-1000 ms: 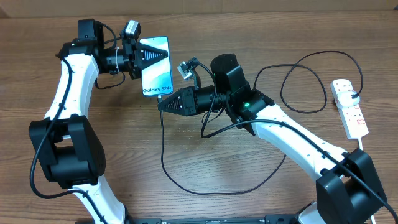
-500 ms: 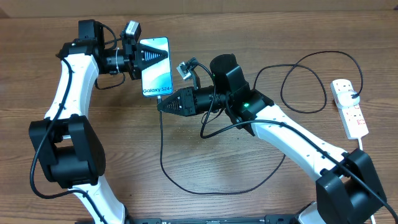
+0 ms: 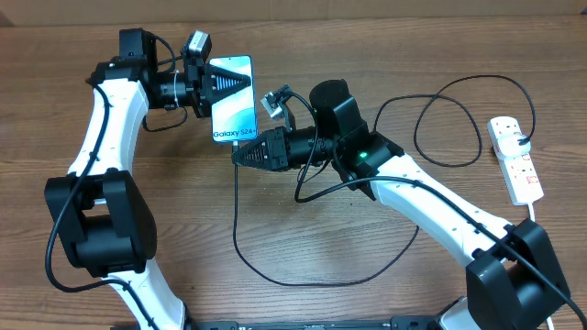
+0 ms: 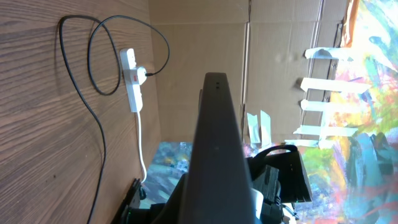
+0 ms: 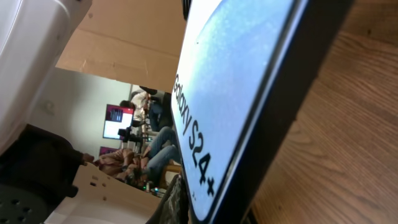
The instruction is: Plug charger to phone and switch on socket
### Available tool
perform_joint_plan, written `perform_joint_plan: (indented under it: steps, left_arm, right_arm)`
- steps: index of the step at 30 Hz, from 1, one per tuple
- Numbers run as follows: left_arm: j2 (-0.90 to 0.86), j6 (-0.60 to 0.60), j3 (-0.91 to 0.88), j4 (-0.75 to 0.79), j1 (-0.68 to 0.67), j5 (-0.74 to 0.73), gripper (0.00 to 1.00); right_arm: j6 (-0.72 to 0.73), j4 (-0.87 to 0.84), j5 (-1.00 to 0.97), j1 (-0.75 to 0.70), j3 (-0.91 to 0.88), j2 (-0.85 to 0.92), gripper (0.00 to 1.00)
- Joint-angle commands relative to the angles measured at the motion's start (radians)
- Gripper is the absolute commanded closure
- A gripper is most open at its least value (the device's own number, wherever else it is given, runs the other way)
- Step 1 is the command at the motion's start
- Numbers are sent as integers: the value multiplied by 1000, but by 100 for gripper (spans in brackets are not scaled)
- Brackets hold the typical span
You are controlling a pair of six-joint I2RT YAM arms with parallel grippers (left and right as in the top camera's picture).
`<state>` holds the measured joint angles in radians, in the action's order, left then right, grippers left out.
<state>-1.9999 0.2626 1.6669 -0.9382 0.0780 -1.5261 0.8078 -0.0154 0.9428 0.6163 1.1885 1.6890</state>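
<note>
My left gripper (image 3: 240, 84) is shut on the phone (image 3: 234, 110), holding it above the table at the back left. The lit blue screen faces up, its "Galaxy S24" text at the near edge. My right gripper (image 3: 237, 154) is shut on the charger (image 3: 237, 229), with its tip right at the phone's near short edge. I cannot make out the connector itself. The black cable loops across the table to a white plug in the socket (image 3: 515, 163). The phone (image 5: 230, 74) fills the right wrist view. The phone's dark edge (image 4: 217, 143) fills the centre of the left wrist view.
The socket (image 4: 132, 78), a white power strip with red switches, lies at the table's far right edge, its thick white cord running toward the front. Cable loops lie on the wood (image 3: 275, 275) in front of and behind my right arm (image 3: 431, 197).
The left gripper and phone have shifted slightly right and toward the right gripper's tip. The cable loop below has shifted a little left. The right arm stays put.
</note>
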Motion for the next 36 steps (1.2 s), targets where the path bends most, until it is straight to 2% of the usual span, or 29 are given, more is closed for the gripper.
perform_joint_plan:
  steps: [1,17,36]
  left_arm:
    - [-7,-2,4,-6,-11,-54,96]
    - [-7,-81,4,-3,-11,-54,96]
    - [-7,-84,4,-31,-34,-54,96]
  right_arm:
    - [47,-9,-36,-8,4,-2,96]
    - [86,5,-22,-40,4,-2,96]
    - [80,-8,-71,-60,4,-2,96]
